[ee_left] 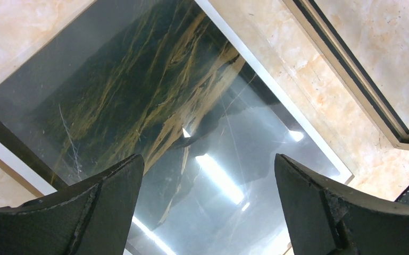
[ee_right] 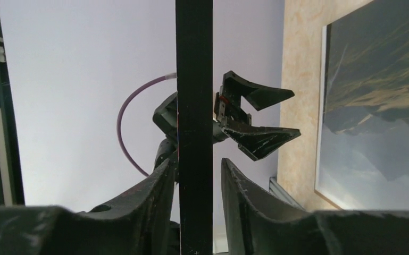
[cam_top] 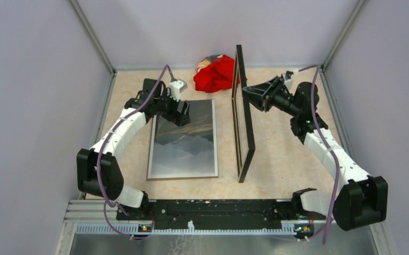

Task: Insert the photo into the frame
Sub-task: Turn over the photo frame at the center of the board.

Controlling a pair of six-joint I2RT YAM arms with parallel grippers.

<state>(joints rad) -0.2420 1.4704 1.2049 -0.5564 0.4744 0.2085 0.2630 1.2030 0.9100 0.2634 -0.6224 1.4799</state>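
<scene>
— One photo [cam_top: 183,141], one frame [cam_top: 244,122]?
— Yes. Photo's flat on the counter [cam_top: 282,149], long side running away; frame's on edge beside it, parallel. Now left claw [ee_left: 207,159] spread above the photo, right claw [ee_right: 194,162] straddling the frame, grip unclear.

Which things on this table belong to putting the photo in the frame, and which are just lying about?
For the job:
photo, lying flat
frame, standing on edge
left gripper, over the photo
right gripper, astride the frame

Lying about:
red cloth, at the back
</scene>
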